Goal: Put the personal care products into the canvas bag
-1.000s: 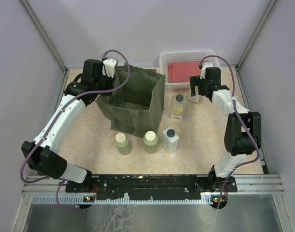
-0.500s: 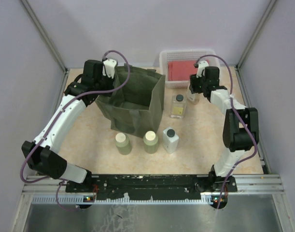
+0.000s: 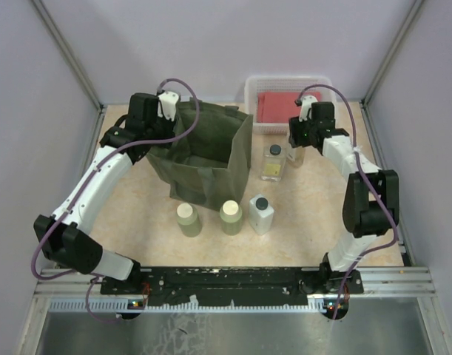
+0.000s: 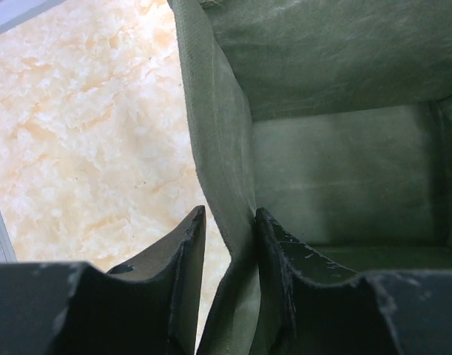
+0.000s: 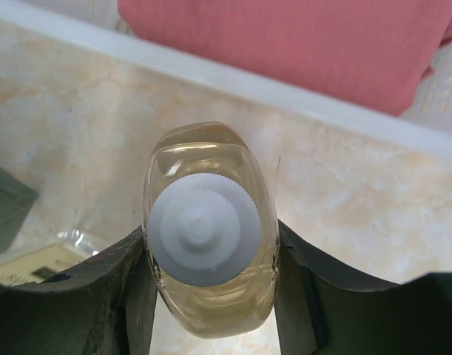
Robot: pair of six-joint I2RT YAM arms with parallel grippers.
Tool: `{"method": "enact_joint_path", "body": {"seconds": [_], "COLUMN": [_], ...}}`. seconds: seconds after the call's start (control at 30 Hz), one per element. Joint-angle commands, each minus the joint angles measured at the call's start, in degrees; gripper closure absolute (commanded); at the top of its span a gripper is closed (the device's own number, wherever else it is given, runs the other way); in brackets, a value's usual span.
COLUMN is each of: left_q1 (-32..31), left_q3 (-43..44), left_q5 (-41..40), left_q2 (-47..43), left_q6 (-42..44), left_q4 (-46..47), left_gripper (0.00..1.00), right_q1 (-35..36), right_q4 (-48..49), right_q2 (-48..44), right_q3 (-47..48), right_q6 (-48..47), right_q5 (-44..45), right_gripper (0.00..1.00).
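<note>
Bottle [image 5: 207,244] (the clear yellowish one) stands upright, pinched in the right pincer [image 5: 209,281], so the trip is sideways: canvas bag [image 3: 211,159] sits off to that pincer's left, one wall clamped in the left pincer [image 4: 229,214].

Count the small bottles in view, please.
5. Two olive-green bottles and a white bottle stand in a row before the canvas bag; one yellowish bottle stands right of it; a second yellowish bottle is in the right gripper. The bag's inside is partly hidden.
</note>
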Motion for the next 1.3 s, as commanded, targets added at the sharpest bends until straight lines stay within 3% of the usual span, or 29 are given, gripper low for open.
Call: {"method": "enact_joint_path", "body": {"seconds": [0.0,0.33,0.43,0.6,0.9,1.1,1.27], "left_q1": [0.28,0.27,0.27,0.27,0.28,0.28,0.27], "left_q3": [-1.23,-2.3,-2.77,-3.12,-3.15,-3.1,-2.84], "left_q5": [0.84,2.05,3.12,4.17,5.21,5.77,6.2], "left_q2": [-1.66,-1.9,-1.99,-1.77,-1.22,-1.35,-1.98], "left_q6": [-0.21,-0.96,-1.23,-1.47,-1.62,-1.77,-1.62], "left_q4": [0.98,1.76,2.45,3.0,3.47,3.69,3.59], "left_gripper": [0.61,0.61,0.63,0.64,0.66,0.7,0.73], "right_q1": [1.57,3.4,3.9,4.27,8.17,14.58,18.4], "right_q4": [-5.31,-7.93,-3.79,11.19,26.72,25.65,23.61], "right_q2": [-10.55,-21.05,-22.77,-24.99,-19.04,-13.49,-13.08], "right_q3": [3.79,9.41,13.19,16.56,27.45,36.1,32.51], "right_q6": [1.51,4.12,5.5,9.97,22.59,24.16,21.99], "right_q5": [3.34,2.5,-0.46,-8.5,-22.55,-26.41,-24.86], "right_gripper": [1.0,1.0,1.0,1.0,1.0,1.0,1.0]}}
